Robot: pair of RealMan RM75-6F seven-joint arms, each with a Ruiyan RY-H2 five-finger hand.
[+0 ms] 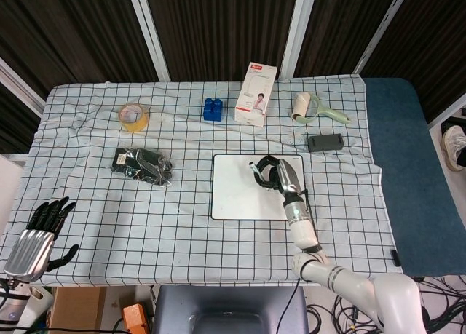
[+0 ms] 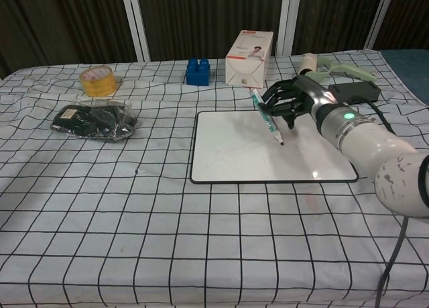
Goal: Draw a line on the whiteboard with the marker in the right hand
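Note:
A white whiteboard [image 2: 234, 150] [image 1: 233, 192] with a dark frame lies flat on the checked cloth at mid-table. My right hand [image 2: 291, 101] [image 1: 273, 174] grips a green-and-white marker [image 2: 266, 117] over the board's upper right part. The marker slants down to the right, its dark tip at or just above the board's surface. My left hand [image 1: 35, 236] shows only in the head view, low at the table's left corner, far from the board, fingers spread and holding nothing.
A black packet [image 2: 95, 121] lies left of the board and a yellow tape roll [image 2: 98, 80] behind it. Blue blocks [image 2: 198, 72], a white carton [image 2: 249, 49], a lint roller [image 2: 332, 64] and a dark flat device [image 2: 352, 90] line the back.

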